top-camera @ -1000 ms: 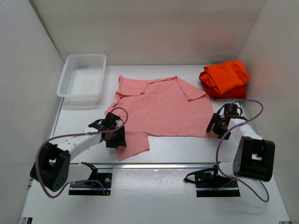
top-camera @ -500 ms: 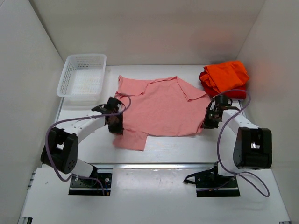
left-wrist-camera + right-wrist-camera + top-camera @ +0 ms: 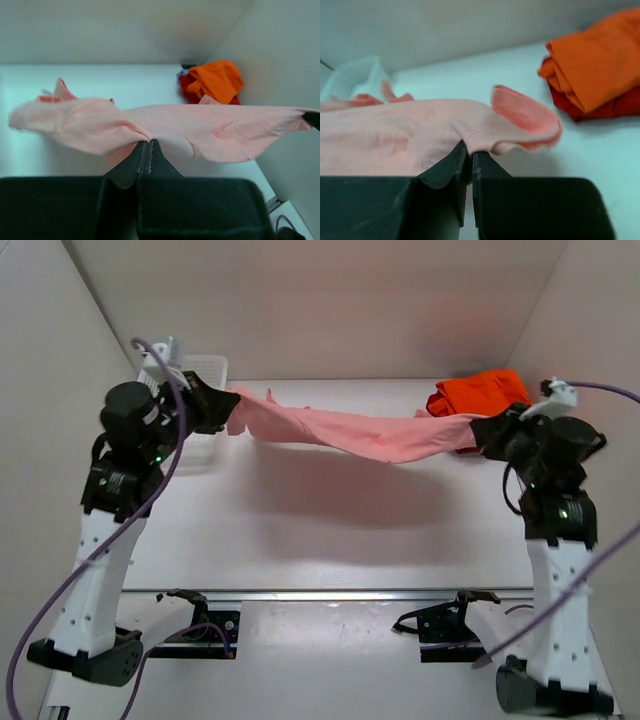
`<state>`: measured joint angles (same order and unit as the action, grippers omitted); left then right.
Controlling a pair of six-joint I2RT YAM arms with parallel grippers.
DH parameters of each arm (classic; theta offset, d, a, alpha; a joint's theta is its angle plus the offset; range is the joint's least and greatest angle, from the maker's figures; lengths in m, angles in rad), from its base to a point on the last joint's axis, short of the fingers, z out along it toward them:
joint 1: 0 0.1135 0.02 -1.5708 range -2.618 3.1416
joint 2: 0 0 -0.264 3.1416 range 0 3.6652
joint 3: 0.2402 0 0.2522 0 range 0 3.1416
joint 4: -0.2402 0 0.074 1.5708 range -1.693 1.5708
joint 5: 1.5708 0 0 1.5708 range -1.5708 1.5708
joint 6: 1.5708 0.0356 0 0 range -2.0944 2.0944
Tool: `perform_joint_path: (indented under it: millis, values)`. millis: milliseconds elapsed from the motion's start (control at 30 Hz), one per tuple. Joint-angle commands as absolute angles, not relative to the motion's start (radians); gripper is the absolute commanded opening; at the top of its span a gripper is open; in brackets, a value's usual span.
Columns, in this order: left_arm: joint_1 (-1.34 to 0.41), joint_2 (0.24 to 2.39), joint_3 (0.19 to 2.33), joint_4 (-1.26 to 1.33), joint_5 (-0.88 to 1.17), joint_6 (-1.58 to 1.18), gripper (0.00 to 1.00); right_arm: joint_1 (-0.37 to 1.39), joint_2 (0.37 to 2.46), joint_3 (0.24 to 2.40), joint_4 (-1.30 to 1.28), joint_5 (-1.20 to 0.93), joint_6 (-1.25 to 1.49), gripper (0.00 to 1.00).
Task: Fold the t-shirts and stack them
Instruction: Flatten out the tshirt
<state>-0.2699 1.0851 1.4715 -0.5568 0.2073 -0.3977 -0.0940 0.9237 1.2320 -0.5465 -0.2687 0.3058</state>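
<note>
Top view: bright, even, diffuse light coming frm above; white walls [image 3: 300, 310] + table [image 3: 330, 550] bouncing it around. Pink shirt [image 3: 350, 435] casting soft, faint shadow on table beneath. Orange shirt [image 3: 480, 392] throwing warm tint onto back wall above it. Left wrist view: left gripper [image 3: 146, 147] sitting dark, underexposed in foreground; shirt's left end smearing w/ blur. Right wrist view: whole pic looking soft, cool bluish cast; basket [image 3: 350, 80] + right gripper [image 3: 470, 150] blurring out of focus.

The left arm [image 3: 125, 445] hides most of the white basket [image 3: 212, 368], and the orange shirt [image 3: 485, 392] covers nearly all of the red shirt [image 3: 607, 110] beneath it.
</note>
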Motion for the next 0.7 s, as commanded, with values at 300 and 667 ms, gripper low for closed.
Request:
perform_joint_path:
  millis: [300, 667]
  values:
    - [-0.348, 1.113, 1.934, -0.649, 0.049, -0.315, 0.00, -0.093, 0.895, 1.471, -0.640, -0.273, 0.291, 0.00]
    - [-0.132, 1.500, 1.788, -0.442, 0.317, -0.371, 0.00, -0.089, 1.334, 1.400, -0.459, -0.402, 0.271, 0.00]
